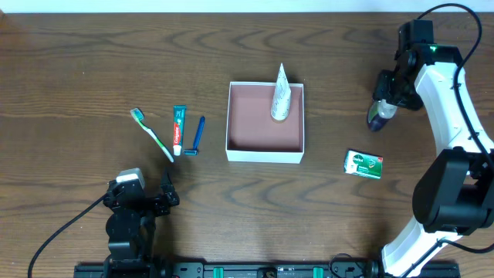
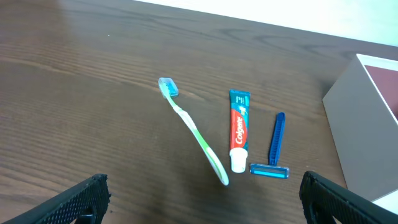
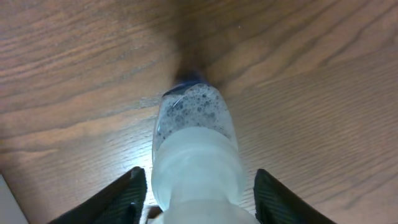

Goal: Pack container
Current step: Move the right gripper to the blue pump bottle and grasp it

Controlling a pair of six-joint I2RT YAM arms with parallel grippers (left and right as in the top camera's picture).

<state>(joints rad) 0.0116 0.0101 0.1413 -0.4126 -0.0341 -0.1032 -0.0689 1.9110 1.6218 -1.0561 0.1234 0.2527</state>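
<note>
The container (image 1: 265, 154) is a square white-walled box with a pinkish-brown floor at the table's middle; its corner shows in the left wrist view (image 2: 367, 118). A white tube (image 1: 279, 96) lies in its far right part. My right gripper (image 1: 386, 99) (image 3: 198, 193) is open, its fingers on either side of a clear bottle (image 1: 378, 117) (image 3: 189, 124) with bubbly liquid, with a gap on each side. My left gripper (image 1: 164, 193) (image 2: 202, 199) is open and empty near the front left edge.
A green toothbrush (image 1: 152, 133) (image 2: 193, 127), a toothpaste tube (image 1: 178, 130) (image 2: 239, 127) and a blue razor (image 1: 196, 136) (image 2: 275, 146) lie left of the container. A small green soap packet (image 1: 363, 164) lies to its right.
</note>
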